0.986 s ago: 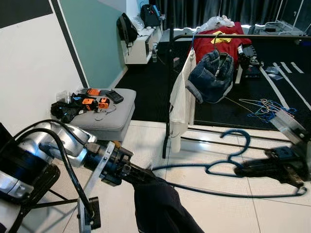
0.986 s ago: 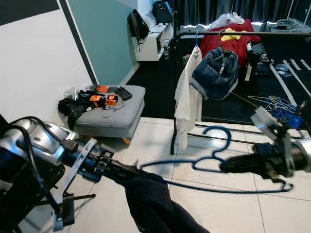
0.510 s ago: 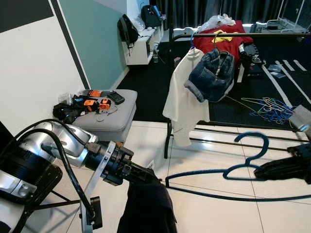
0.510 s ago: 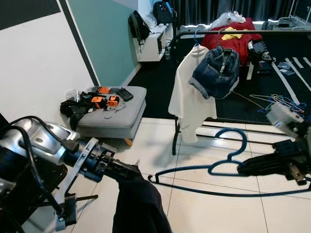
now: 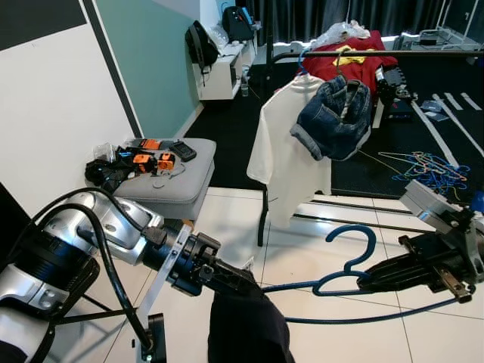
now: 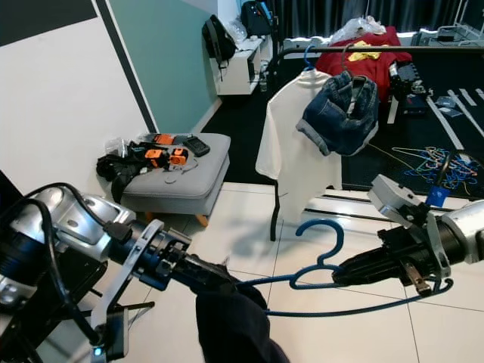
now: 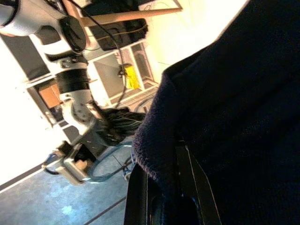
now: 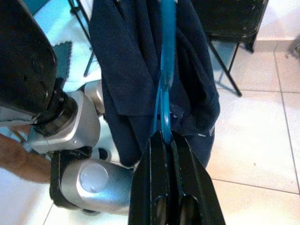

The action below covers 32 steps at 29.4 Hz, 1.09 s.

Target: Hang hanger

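Left eye view: the blue wire clothes hanger [image 5: 352,268] is held level above the white tiled floor [image 5: 227,219], its hook pointing up and its two long wires running across between the two grippers. The right gripper [image 5: 372,277] has its black fingers clamped together on the hanger neck just under the hook; the right wrist view confirms the fingers [image 8: 154,187] pressed onto the blue wire. The left gripper [image 5: 246,276] is at the opposite end of the hanger, closed on the dark navy knitted garment [image 5: 246,329], which hangs down from that end; in the left wrist view the black fingers [image 7: 187,178] are buried in the navy fabric with cloth between them.

Beyond the hanger stands a black metal clothes rail [image 5: 378,54]. A white T-shirt [image 5: 291,147] and a bundled blue denim garment [image 5: 333,113] hang from it. A red garment with a yellow emblem [image 5: 352,60] lies behind the rail. A heap of loose blue wire hangers [image 5: 427,168] lies on the dark floor to the right. To the left, a grey cushioned stool [image 5: 170,181] carries orange-and-black devices [image 5: 144,159], next to the teal wall [image 5: 147,53].
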Available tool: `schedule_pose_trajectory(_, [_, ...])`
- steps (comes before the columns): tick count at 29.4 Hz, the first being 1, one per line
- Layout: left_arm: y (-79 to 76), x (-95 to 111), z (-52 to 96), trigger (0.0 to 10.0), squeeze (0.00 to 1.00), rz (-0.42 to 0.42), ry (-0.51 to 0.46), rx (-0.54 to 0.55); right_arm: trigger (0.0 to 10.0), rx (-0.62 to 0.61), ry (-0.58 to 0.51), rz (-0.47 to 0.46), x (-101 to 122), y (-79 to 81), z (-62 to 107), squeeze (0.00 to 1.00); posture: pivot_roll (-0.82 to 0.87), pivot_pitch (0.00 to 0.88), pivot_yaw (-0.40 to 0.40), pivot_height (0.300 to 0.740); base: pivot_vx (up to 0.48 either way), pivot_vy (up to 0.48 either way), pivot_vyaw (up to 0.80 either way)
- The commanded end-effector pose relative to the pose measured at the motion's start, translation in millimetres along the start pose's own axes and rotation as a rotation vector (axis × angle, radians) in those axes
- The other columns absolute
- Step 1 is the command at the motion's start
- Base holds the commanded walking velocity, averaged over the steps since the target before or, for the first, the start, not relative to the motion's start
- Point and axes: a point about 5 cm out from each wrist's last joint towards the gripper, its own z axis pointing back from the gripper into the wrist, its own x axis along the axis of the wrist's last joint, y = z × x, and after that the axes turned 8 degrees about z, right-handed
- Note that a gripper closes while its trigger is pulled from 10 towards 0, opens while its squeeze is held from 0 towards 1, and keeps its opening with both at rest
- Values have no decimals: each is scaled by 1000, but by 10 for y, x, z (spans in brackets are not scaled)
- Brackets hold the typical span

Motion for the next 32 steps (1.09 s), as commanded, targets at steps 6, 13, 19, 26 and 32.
schedule_pose_trajectory(6, [65, -4, 28, 10000, 0, -26, 33, 111, 10000, -86, 121, 13, -101, -118, -302, 0, -138, 0, 101, 740, 0, 0, 0])
schedule_pose_trajectory(13, [-10, -102, -190, 10000, 0, 110, 159, 421, 10000, -461, 96, -76, -139, -439, -833, 0, -153, 0, 105, 740, 0, 0, 0])
schedule_pose_trajectory(19, [161, -250, -495, 10000, 0, 224, 162, 619, 10000, -823, -214, -160, 93, -779, -980, 0, -169, 0, 114, 740, 0, 0, 0])
schedule_pose_trajectory(26, [285, -434, -597, 10000, 0, 323, 171, 747, 10000, -931, -553, -238, 359, -913, -960, 0, -173, 0, 110, 740, 0, 0, 0])
schedule_pose_trajectory(32, [332, -559, -764, 10000, 1000, 453, 172, 788, 10000, -871, -745, -262, 600, -929, -991, 0, -171, 0, 104, 740, 0, 0, 0])
